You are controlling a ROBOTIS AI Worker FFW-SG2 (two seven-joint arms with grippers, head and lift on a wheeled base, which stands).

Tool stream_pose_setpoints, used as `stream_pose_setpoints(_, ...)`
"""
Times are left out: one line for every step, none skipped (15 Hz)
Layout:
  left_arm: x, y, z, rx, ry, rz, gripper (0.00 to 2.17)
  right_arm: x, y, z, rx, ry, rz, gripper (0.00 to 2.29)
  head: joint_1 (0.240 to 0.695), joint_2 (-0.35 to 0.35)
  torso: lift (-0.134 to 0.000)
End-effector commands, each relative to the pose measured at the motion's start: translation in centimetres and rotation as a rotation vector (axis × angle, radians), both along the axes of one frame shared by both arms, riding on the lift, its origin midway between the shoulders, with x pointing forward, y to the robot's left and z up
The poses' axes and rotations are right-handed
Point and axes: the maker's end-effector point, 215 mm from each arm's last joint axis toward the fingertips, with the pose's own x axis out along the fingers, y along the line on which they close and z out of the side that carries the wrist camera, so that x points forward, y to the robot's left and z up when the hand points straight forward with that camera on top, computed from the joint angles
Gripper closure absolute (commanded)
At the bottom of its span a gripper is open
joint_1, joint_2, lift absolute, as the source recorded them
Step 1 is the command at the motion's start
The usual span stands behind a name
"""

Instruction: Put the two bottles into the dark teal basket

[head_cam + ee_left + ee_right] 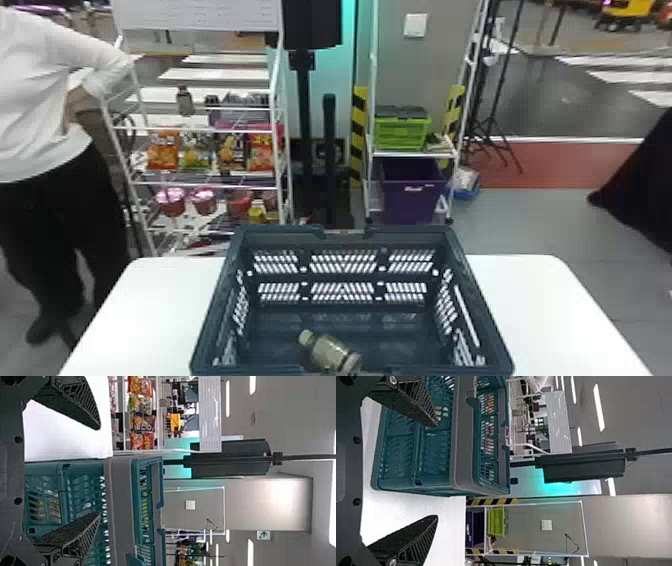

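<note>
In the head view we see dark teal on the basket (410,231) and white on the table (150,310). From the basket, we find a purple bin (411,205) toward one o'clock, and yellow-and-black stripes on a post (359,135) near twelve.

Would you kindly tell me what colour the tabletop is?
The tabletop is white, seen best in the head view.

A white rack (274,125) holds snack bags (163,150) above pink-topped cups (171,202). To its right, another white rack (412,154) has a green crate (401,134) above a purple bin (411,202)
</note>
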Motion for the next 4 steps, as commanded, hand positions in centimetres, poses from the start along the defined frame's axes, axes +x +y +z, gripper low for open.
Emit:
stream_pose_setpoints(-0.07, -0.01, -0.29, -0.003, 0.007, 0.005, 0.12, -0.03, 0.00, -0.03, -0.001, 0.000, 0.002, 0.06, 0.499, 0.000, 0.000)
stream_pose_setpoints(-0.05, -0.04, -0.22, -0.002, 0.006, 0.004, 0.12, -0.10, 0.03, -0.06, -0.001, 0.002, 0.003, 0.06, 0.499, 0.000, 0.000)
stream_pose_setpoints(-0.05, -0.03, -0.31, -0.002, 0.009, 0.004, 0.12, -0.13, 0.04, -0.15, -0.002, 0.003, 0.004, 0.06, 0.499, 0.000, 0.000)
stream_pose_setpoints(-0.06, -0.11, -0.31, 0.002, 0.010, 0.001, 0.12, -0.18, 0.03, -0.10, -0.002, 0.002, 0.004, 0.06, 0.499, 0.000, 0.000)
